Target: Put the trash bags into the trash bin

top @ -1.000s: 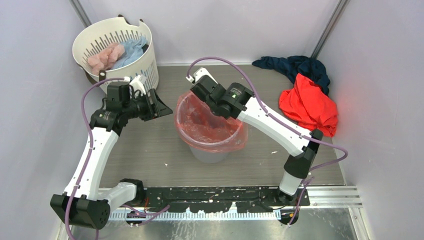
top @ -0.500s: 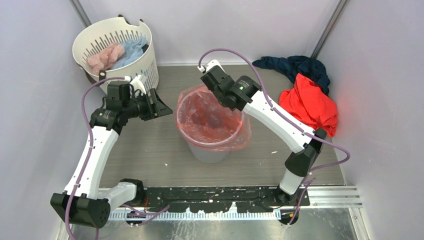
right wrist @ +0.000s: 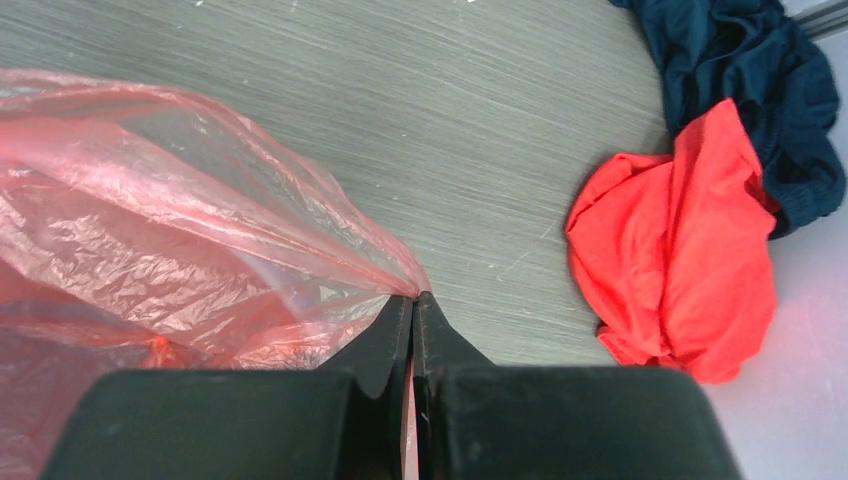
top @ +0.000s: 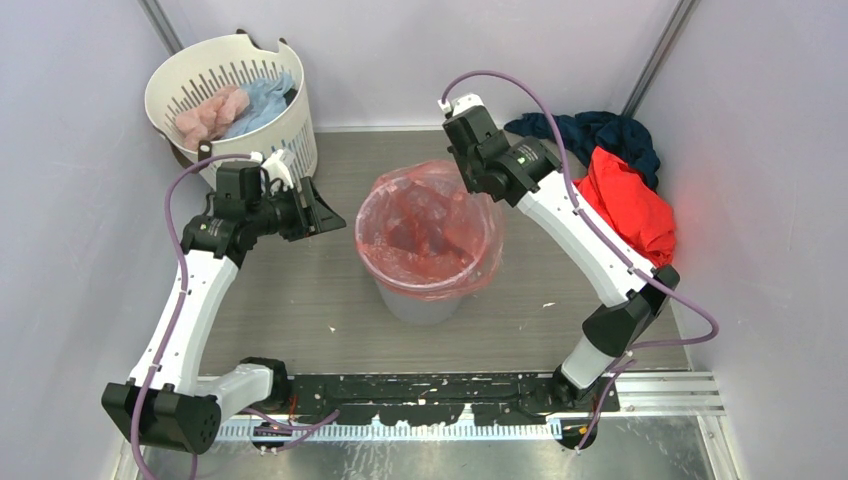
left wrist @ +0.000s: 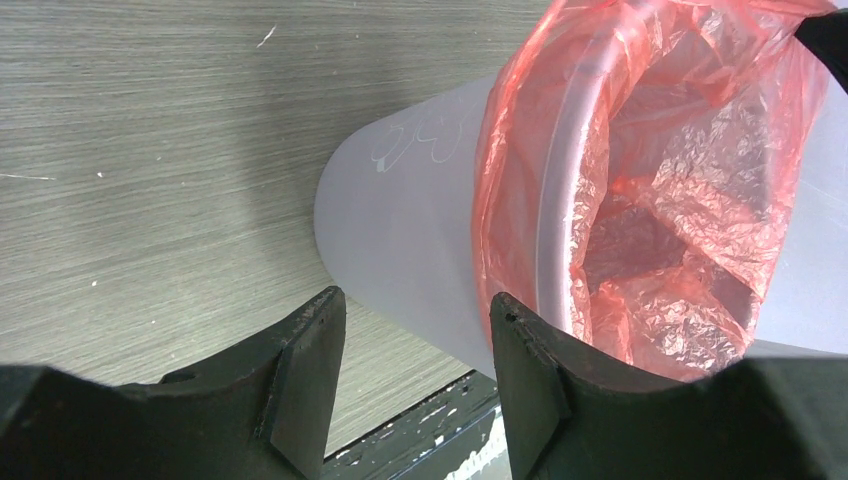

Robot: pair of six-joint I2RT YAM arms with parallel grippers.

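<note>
- The red trash bag (top: 428, 232) sits inside the grey trash bin (top: 420, 305). Its crinkled film lines the hollow and folds outward over the rim on the near side.
- At the far right of the rim, one edge of the bag is pulled up into a taut peak that runs straight into the tips of the right tool (right wrist: 413, 302).
- The right tool is closed tight on that edge of film, above the desk (top: 300, 300) just beyond the bin.
- The left tool (left wrist: 415, 320) is to the left of the bin and apart from it. It points at the bin's side, jaws partly spread and holding nothing.
- Further out, a red cloth (top: 630, 205) and a dark blue cloth (top: 590, 130) lie at the far right.
- A white slotted basket (top: 170, 90) with pale clothes in it stands at the far left.
</note>
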